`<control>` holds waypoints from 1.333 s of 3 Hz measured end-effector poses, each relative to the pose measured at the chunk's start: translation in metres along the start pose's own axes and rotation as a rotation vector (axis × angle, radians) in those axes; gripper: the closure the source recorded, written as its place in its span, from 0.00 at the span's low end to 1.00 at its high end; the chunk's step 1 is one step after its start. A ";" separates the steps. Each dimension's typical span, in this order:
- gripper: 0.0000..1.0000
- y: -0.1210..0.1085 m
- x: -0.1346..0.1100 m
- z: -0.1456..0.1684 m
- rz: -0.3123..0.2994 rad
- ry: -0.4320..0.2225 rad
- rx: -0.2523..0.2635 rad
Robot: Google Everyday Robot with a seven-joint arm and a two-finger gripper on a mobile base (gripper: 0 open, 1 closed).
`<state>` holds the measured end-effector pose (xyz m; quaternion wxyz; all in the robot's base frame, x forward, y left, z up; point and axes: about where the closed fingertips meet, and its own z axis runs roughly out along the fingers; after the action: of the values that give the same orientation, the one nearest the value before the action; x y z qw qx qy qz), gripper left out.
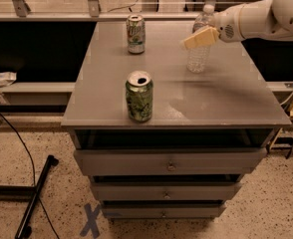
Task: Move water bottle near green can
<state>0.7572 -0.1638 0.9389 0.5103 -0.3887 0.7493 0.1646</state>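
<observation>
Presently on record, one grey cabinet [221,103], its flat top serving as the work surface, with three drawers [169,161] stacked below.

Item 1: water bottle [198,59], clear ribbed plastic with a white cap, standing upright at the far right of the top, its base on the surface.

Item 2: green can [139,97], dark green with a mottled lighter pattern and a silver top, upright near the front edge and left of centre. It is well apart from the water bottle.

Item 3: second can [135,34], paler and silver-green, upright at the far side of the top, left of the water bottle and apart from it.

Item 4: gripper [200,38], tan-coloured, at the end of a white arm [258,18] reaching in from the upper right. It sits at the upper half of the water bottle, crossing in front of it (whether it is clamped on the bottle or merely set around it cannot be told).

Item 5: speckled floor [47,133], bearing a blue X [91,219] in front of the cabinet and black cables [17,138] to the left.
</observation>
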 end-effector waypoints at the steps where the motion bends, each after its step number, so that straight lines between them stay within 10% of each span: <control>1: 0.43 0.006 -0.001 -0.012 0.003 -0.031 -0.042; 3: 0.96 0.050 -0.013 -0.072 -0.011 -0.140 -0.136; 4: 1.00 0.052 -0.010 -0.073 -0.007 -0.144 -0.140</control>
<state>0.6734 -0.1730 0.9715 0.5349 -0.4130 0.6962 0.2421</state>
